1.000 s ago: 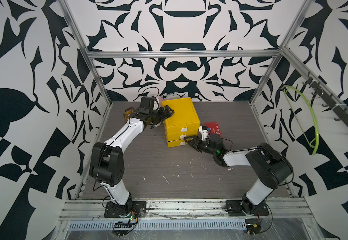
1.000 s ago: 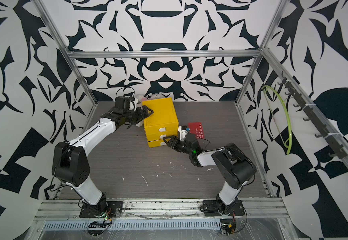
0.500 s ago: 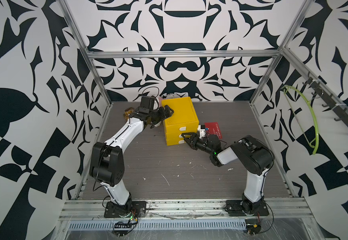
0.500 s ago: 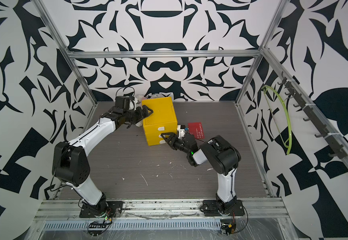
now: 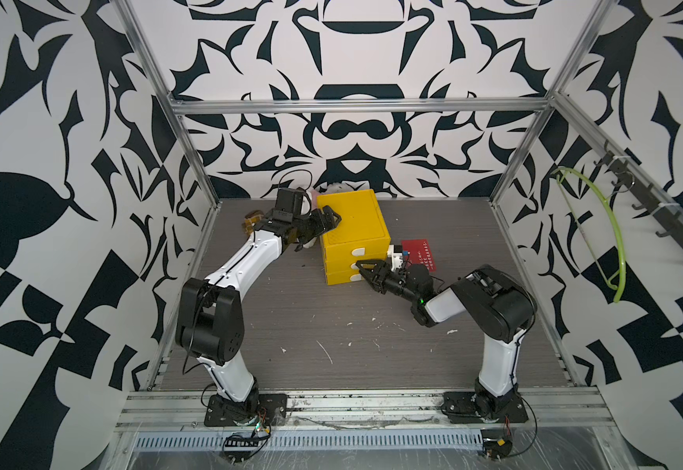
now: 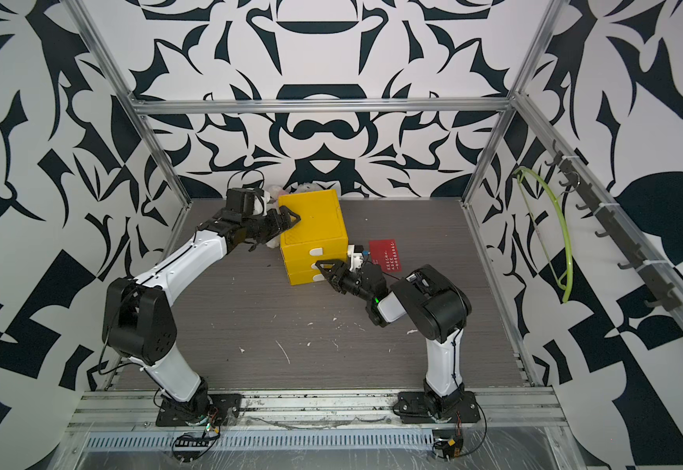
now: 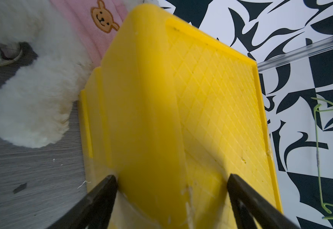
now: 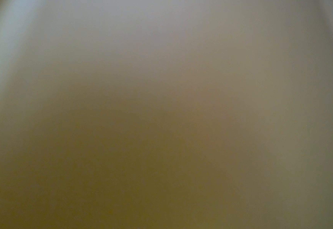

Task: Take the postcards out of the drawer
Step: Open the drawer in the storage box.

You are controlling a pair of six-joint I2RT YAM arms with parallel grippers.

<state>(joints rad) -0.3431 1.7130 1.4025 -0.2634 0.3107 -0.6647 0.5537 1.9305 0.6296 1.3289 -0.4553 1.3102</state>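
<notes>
So, working the yellow drawer box (image 5: 354, 221)
My left gripper (image 7: 171, 177) straddles its top corner, jaws wide; right gripper (image 5: 364, 273) is at its front, can't tell its grip.

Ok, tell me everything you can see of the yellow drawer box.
The yellow drawer box looks like printed plastic: a cube with a cross-hatched, rimmed top and three stacked drawers, each with a white tab handle, all looking shut. It stands upright at the back of the table. The left gripper straddles a top edge near its back corner, jaws open; the right gripper is at the lower handles, grip unclear. A white plush toy lies close behind it.
</notes>
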